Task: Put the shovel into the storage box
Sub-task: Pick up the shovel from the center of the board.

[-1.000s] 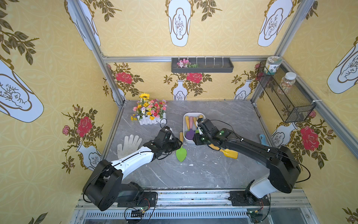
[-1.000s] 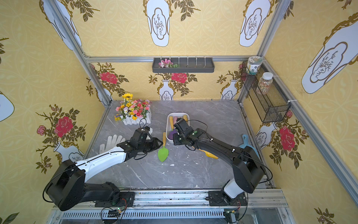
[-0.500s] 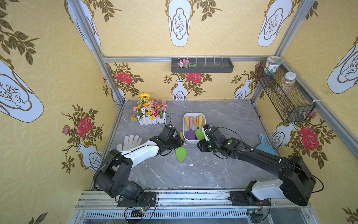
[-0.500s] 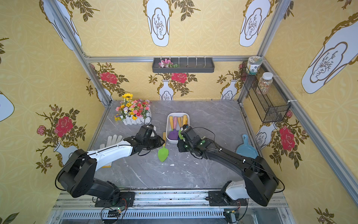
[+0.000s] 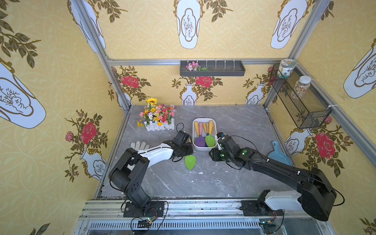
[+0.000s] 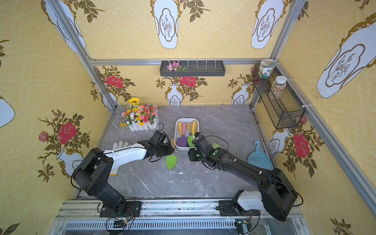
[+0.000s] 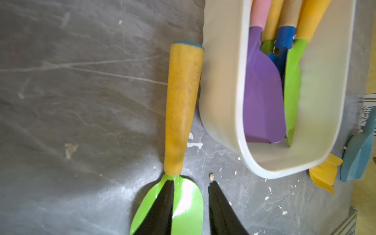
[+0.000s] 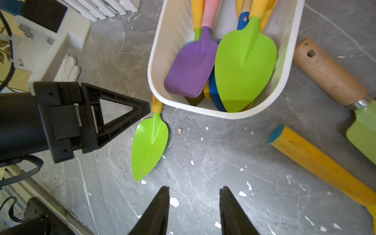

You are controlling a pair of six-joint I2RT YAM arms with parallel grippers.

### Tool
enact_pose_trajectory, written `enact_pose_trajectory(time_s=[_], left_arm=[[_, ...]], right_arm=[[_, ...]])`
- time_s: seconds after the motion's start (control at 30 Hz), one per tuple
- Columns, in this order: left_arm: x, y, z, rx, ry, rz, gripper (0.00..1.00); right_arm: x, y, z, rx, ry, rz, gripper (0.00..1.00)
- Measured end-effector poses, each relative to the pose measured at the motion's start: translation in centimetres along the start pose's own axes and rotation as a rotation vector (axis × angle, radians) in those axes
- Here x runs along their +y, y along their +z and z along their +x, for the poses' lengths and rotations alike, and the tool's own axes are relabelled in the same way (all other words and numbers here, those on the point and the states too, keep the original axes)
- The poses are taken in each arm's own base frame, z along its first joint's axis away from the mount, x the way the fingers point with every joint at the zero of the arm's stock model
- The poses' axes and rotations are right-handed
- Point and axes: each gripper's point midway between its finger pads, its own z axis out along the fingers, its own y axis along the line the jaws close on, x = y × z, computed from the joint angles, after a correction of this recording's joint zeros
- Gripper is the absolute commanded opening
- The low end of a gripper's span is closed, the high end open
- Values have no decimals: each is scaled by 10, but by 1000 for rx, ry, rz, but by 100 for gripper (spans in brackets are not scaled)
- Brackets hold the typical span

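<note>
A shovel [image 5: 190, 161] [image 6: 171, 161] with a green blade and a yellow handle [image 7: 181, 109] lies flat on the table, its handle against the outside of the white storage box [image 5: 203, 148] [image 6: 184, 149] [image 7: 221, 81] [image 8: 162, 40]. My left gripper [image 7: 192, 182] [image 5: 190, 148] [image 8: 149, 107] hovers at the shovel's neck. One finger is over the blade, the other beside it, with a narrow gap and nothing clamped. My right gripper [image 8: 194, 190] [image 5: 213, 155] stands open over bare table in front of the box. Several shovels lie in the box, a green one [image 8: 244, 67] on top.
By my right arm lie a yellow-handled tool [image 8: 317, 162] and a wooden-handled one [image 8: 329, 75]. A blue dustpan [image 5: 279, 155] sits at the right, a white glove [image 5: 139, 145] at the left, a flower planter [image 5: 156, 118] at the back left. A wire basket [image 5: 301, 101] hangs on the right wall.
My right gripper has pulled back from the box, where a green shovel now lies on top. My left gripper has crept to the shovel's neck and its jaws have narrowed.
</note>
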Motion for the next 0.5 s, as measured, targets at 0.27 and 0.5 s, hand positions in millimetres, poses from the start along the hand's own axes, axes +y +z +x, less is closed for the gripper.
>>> enact_pose_trajectory(time_s=[0.27,0.5], left_arm=[[9,15,0,3,13,-93,32],[17,24,0,-7,27,-154,29]], right_arm=[[-6,2,7,11,14,16,45],[-8,2,8,12,21,19,45]])
